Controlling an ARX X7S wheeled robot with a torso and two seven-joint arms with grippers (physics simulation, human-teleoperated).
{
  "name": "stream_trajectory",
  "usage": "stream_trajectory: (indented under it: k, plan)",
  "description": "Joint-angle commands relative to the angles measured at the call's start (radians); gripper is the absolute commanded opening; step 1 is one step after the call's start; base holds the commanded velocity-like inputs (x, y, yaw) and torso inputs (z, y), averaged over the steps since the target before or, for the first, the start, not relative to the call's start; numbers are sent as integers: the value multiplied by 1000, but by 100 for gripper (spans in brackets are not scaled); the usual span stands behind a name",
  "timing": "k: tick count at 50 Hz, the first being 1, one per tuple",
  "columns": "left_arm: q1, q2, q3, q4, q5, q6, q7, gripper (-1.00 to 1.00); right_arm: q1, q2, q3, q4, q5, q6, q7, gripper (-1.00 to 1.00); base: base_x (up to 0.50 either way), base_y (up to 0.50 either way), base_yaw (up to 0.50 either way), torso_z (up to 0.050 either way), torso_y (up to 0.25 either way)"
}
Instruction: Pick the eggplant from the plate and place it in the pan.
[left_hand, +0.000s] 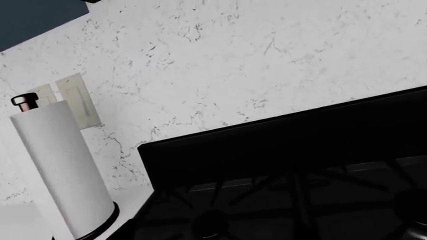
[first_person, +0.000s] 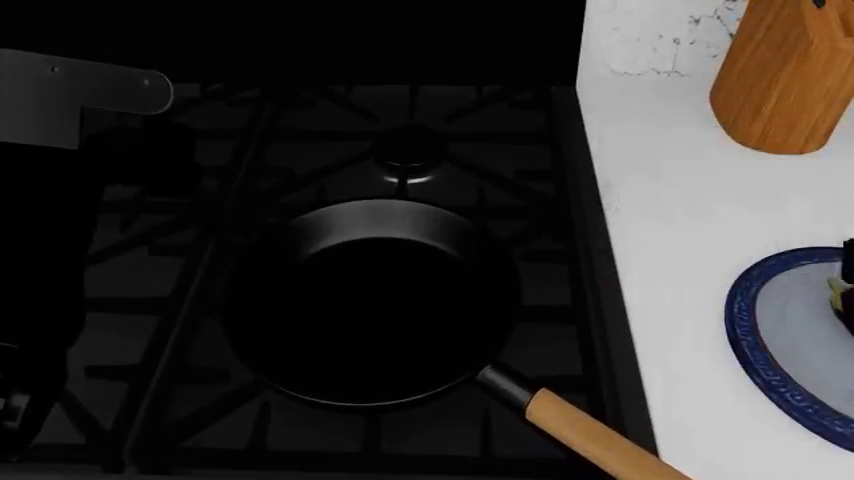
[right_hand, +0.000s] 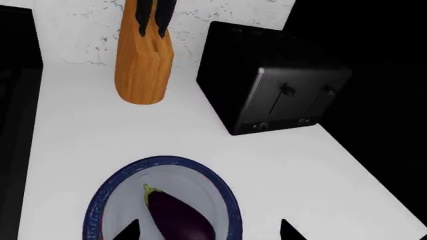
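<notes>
Right gripper (right_hand: 207, 231) over plate (right_hand: 223, 197), two dark fingertips (right_hand: 127, 231) spread apart either side of eggplant (right_hand: 179, 216), not clasping it; eggplant lies on plate, stem cap toward 11 o'clock. Left gripper out of sight. Pan (first_person: 374, 300) on stove (first_person: 160, 300), handle toward 5 o'clock, nothing in it. Knife block (right_hand: 141, 60) beyond plate at 12 o'clock

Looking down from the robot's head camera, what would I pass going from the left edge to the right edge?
Grey robot arm part → black frying pan on the stove → its wooden handle → white counter → blue-rimmed plate, cut off by the right edge.
</notes>
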Motion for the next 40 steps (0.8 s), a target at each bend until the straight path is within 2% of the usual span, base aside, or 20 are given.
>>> stream_trajectory:
  k: [1, 8, 13, 17, 24, 31, 40]
  plan:
    - [2, -3, 7, 1, -1, 1, -5, 100, 12, 105, -34, 35, 132, 9, 53, 100, 0, 0, 0, 0, 0]
    - [13, -8, 5, 13, -1, -6, -16, 100, 81, 76, -66, 94, -11, 63, -62, 100, 0, 0, 0, 0, 0]
    - [51, -22, 26, 87, 2, -20, -9, 100, 158, 25, -151, 165, -242, 78, -296, 100, 0, 0, 0, 0, 0]
    - [71, -32, 32, 140, -1, -16, -1, 100, 240, -7, -290, 234, -458, 41, -569, 100, 0, 0, 0, 0, 0]
    - [112, -50, 17, 172, -14, 28, 1, 100, 369, -71, -468, 359, -650, -10, -826, 100, 0, 0, 0, 0, 0]
    - [129, -53, 13, 186, -15, 34, -11, 100, 395, -109, -606, 426, -775, -88, -994, 100, 0, 0, 0, 0, 0]
    - [127, -45, 14, 191, -22, 22, -16, 100, 364, -134, -635, 495, -793, -123, -1044, 100, 0, 0, 0, 0, 0]
